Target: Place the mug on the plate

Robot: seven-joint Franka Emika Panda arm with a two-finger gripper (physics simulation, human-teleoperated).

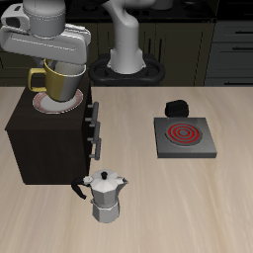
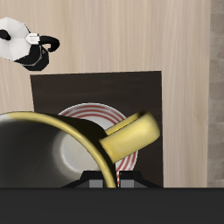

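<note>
Fingers (image 1: 56,65) are seen closed on the rim of the mug (image 1: 59,81), which is held directly over the plate (image 2: 94,114) atop the dark cabinet (image 1: 44,138) at upper left of the exterior frame (contact cannot be judged); a straight descent is called for.

Exterior view: high, front-facing, looks down across the table (image 1: 138,208) toward the robot base (image 1: 128,59) at the back; wide framing, whole workspace in shot. Wrist view: mounted on the tool, looks straight down past the mug (image 2: 61,157) directly under it, very close. Overlap: mug (image 1: 57,81), plate (image 2: 92,118) below it, dark cabinet top (image 2: 96,87), and the moka pot (image 2: 26,45) off ahead.
</note>
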